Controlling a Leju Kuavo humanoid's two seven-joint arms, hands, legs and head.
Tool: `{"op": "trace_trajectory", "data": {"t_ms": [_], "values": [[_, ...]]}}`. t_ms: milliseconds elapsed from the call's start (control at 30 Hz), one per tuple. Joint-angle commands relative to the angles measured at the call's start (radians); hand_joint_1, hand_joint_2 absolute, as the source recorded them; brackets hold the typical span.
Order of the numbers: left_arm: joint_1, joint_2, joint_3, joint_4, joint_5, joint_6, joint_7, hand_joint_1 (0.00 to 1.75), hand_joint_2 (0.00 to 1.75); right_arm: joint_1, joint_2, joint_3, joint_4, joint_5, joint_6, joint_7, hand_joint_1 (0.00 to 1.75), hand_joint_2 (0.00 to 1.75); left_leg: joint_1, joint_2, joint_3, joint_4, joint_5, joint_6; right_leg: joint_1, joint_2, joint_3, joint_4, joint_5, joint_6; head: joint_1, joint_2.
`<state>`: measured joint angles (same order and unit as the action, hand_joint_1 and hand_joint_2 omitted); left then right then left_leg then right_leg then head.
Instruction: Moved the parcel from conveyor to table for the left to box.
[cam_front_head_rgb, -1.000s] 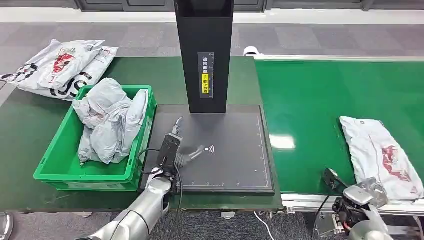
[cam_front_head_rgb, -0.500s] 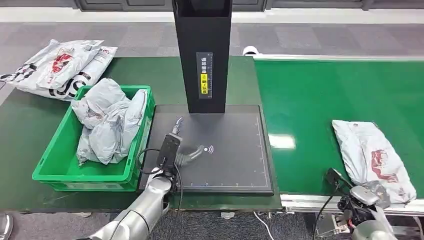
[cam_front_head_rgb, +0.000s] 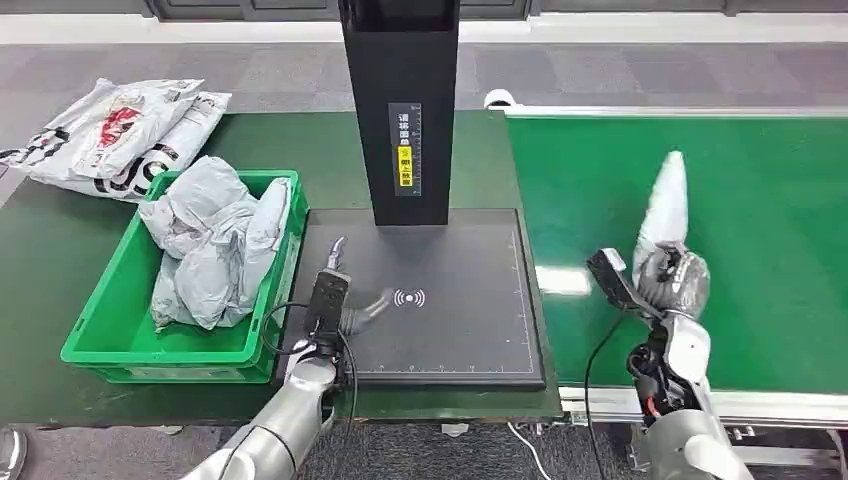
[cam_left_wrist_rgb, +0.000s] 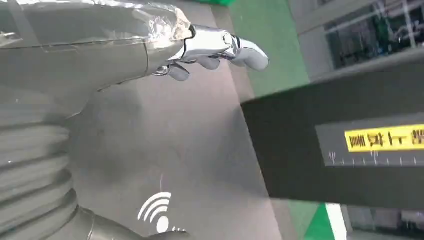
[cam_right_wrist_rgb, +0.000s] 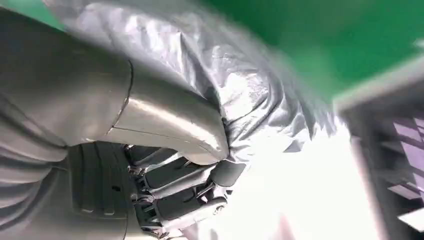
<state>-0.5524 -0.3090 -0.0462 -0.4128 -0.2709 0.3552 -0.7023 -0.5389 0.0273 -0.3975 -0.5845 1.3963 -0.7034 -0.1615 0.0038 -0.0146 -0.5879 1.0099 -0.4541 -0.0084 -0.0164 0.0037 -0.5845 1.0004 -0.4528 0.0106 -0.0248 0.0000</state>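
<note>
Parcel lifted from the belt, carry step in hand.

The parcel is gripped by the closed right hand and is held above the belt. A move across to the black pad is called for next, where the empty left hand is held with fingers apart.

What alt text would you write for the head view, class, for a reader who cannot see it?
The robot's right hand grips a white parcel lifted above the green conveyor. Its left hand hovers open above a black scanner pad. Left of the pad, a green crate holds grey parcels.
</note>
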Motion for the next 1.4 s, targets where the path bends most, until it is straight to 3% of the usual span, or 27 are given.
{"op": "trace_trajectory", "data": {"t_ms": [33,167,267,400,467,500,567,733,1400], "values": [[-0.024,0.036,0.089,-0.011,-0.002,0.011,0.004,0.00,1.75,0.036,0.154,0.096,-0.203,-0.007,0.005,-0.054,1.75,1.75,0.001,0.004,0.001,0.000,-0.001,-0.001,0.001,0.003,-0.001,-0.001,0.001,-0.002,0.000,0.000],[-0.024,0.036,0.089,-0.011,-0.002,0.011,0.004,0.00,1.75,0.036,0.154,0.096,-0.203,-0.007,0.005,-0.054,1.75,1.75,0.000,0.001,-0.001,0.000,0.000,0.000,0.001,0.000,-0.002,0.000,0.000,-0.001,0.000,0.000],[-0.023,0.044,0.083,-0.035,-0.001,0.022,0.004,0.00,1.75,0.060,0.193,0.174,-0.185,-0.041,0.005,-0.111,1.75,1.75,0.001,0.004,-0.001,0.000,-0.001,0.000,0.001,0.002,-0.001,-0.001,0.001,-0.001,0.000,0.000],[-0.028,0.055,0.078,-0.060,-0.005,0.038,0.004,0.00,1.75,0.067,0.269,0.383,-0.069,-0.057,0.005,-0.088,1.75,1.75,0.001,0.007,0.000,0.000,-0.001,-0.001,0.001,0.006,-0.002,-0.001,0.001,-0.002,0.000,0.000],[-0.038,0.052,0.076,-0.049,-0.007,0.038,0.004,0.00,1.75,0.101,0.316,0.495,-0.073,-0.072,0.082,-0.064,1.75,1.75,0.001,0.007,-0.001,0.000,-0.001,-0.001,0.001,0.006,-0.003,0.000,0.001,-0.002,0.000,0.000],[-0.040,0.049,0.076,-0.046,-0.008,0.040,0.004,0.00,1.75,0.116,0.322,0.528,-0.082,-0.077,0.068,-0.043,1.75,1.75,0.001,0.008,0.001,-0.001,-0.001,-0.002,0.002,0.007,-0.003,0.000,0.001,-0.003,0.000,0.000],[-0.048,0.041,0.071,-0.037,-0.012,0.034,0.004,0.00,1.75,0.142,0.322,0.653,-0.085,-0.078,0.161,0.001,1.75,1.75,0.002,0.007,0.000,-0.001,-0.001,-0.002,0.003,0.005,-0.002,0.000,0.000,-0.003,0.000,0.000],[-0.064,0.031,0.052,-0.028,-0.009,0.032,0.004,0.00,1.75,0.134,0.322,0.854,0.042,-0.157,0.218,-0.037,1.75,1.75,0.004,0.002,-0.001,0.000,-0.001,-0.004,0.004,0.001,-0.003,0.000,-0.002,-0.004,0.000,0.000],[-0.064,0.033,0.049,-0.028,-0.005,0.031,0.004,0.00,1.75,0.124,0.321,0.867,0.063,-0.177,0.205,-0.039,1.75,1.75,0.003,0.001,-0.001,-0.001,-0.001,-0.004,0.003,0.000,-0.002,0.000,-0.002,-0.005,0.000,0.000]]}}
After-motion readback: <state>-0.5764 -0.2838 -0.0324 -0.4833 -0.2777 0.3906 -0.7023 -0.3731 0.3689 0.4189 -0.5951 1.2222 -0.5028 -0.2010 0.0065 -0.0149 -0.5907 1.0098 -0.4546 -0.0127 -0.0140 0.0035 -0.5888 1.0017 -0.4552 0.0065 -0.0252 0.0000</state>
